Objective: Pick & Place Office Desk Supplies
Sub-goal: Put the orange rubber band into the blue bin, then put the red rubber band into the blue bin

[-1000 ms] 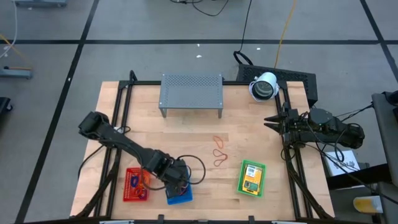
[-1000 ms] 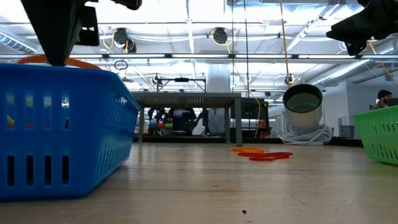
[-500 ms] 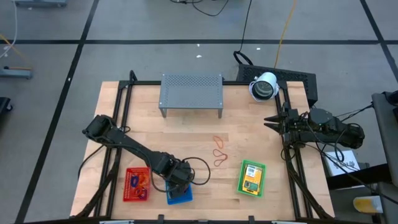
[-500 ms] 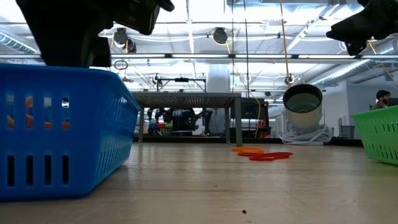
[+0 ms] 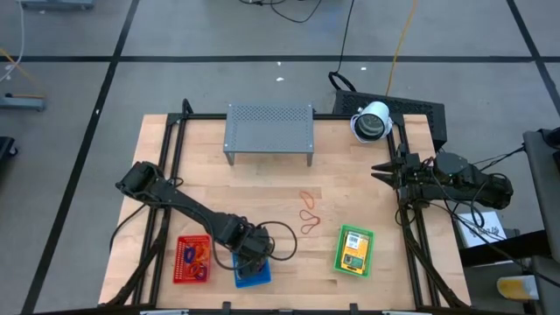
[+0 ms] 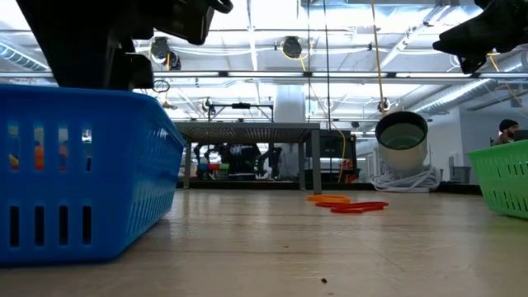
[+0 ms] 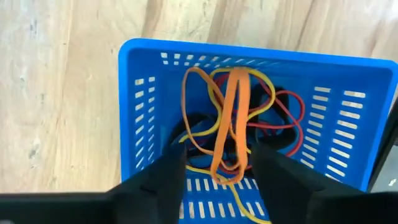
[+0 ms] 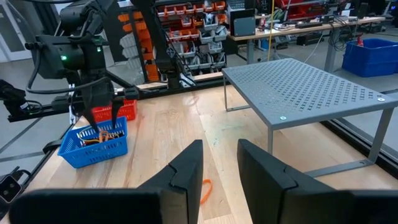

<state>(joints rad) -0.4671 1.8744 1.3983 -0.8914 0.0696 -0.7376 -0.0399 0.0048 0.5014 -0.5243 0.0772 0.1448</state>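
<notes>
While you watched, left to right:
Left gripper (image 7: 214,163): fingers parted over the blue basket (image 5: 252,276), gripping nothing.
Rubber bands (image 7: 227,121): tangled inside that basket.
Loose bands (image 5: 308,213): mid-table.
Right gripper (image 5: 381,172): hung at the table's right edge, fingers apart, empty.

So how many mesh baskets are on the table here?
3: the red basket near the front-left, the blue basket beside it under the left gripper, the green basket front-right.
</notes>
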